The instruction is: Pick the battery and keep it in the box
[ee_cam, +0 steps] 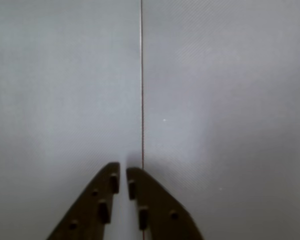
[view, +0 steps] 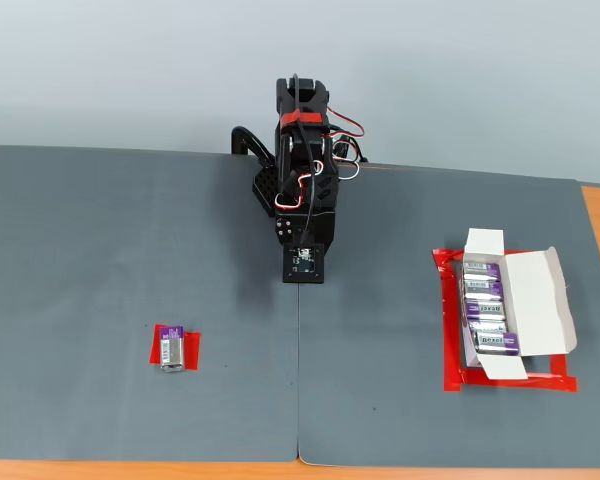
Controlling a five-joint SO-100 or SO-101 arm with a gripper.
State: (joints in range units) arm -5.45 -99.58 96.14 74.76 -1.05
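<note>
**Ana:** Gripper first: the wrist view shows two dark brown fingers with only a sliver of gap at the tips, nothing between them, so it is closed on air above the grey textured mat. The black arm sits folded over the mat's centre seam.

**Ben:** And the task?

**Ana:** Judging from the fixed view, this pick is not yet started. The small rectangular purple-and-silver battery lies flat on a red tape patch, well to the left of the seam and nearer the front edge, apart from the arm. The white cardboard box with fold-out flaps sits far right of the seam inside a red tape frame, holding five matching batteries in a row.

**Ben:** How does the loose one look?

**Ana:** Label up, lettering too small to read.
</note>
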